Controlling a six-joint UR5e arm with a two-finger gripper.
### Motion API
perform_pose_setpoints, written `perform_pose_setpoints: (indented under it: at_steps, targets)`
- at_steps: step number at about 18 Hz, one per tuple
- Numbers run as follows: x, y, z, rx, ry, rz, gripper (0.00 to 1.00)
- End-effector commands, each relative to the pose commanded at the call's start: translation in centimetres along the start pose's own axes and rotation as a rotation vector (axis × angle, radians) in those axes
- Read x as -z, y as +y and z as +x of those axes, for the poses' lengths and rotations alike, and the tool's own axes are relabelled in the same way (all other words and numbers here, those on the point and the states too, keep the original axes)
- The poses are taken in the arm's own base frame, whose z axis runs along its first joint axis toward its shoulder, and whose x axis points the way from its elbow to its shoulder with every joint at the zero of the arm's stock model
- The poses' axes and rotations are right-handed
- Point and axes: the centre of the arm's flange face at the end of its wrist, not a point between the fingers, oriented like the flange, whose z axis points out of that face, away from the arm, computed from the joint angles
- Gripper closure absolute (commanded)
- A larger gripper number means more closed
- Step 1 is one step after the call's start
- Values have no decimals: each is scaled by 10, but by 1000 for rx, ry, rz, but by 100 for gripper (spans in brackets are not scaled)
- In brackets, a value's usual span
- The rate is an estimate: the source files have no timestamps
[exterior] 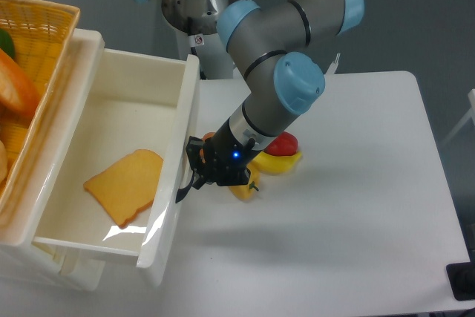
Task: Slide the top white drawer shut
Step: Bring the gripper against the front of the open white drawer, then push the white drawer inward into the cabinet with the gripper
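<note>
The top white drawer (111, 102) stands pulled far out from the cabinet at the left, its deep box open upward with a slice of toast (125, 184) lying inside. The curved black handle (184, 182) on its front is partly covered by my gripper (199, 176). The black gripper is pressed up against the drawer front at the handle, coming from the right. Its fingers are dark and bunched against the handle, so their spacing is unclear.
Toy food lies on the table right behind the gripper: a yellow banana (276, 162), a red fruit (281, 143) and a yellow pepper piece (243, 188). A wicker basket (33, 35) with orange items sits on the cabinet top at the far left. The arm's base (200, 12) stands at the back.
</note>
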Motion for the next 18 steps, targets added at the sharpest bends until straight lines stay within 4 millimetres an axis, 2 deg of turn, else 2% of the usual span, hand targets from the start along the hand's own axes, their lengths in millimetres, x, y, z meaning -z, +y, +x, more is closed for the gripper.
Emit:
perform_pose_setpoints:
  at_steps: [9, 18]
  targets:
    - [-9, -10, 24, -6, 7, -9, 90]
    - [-38, -25, 62, 5, 28, -49, 90]
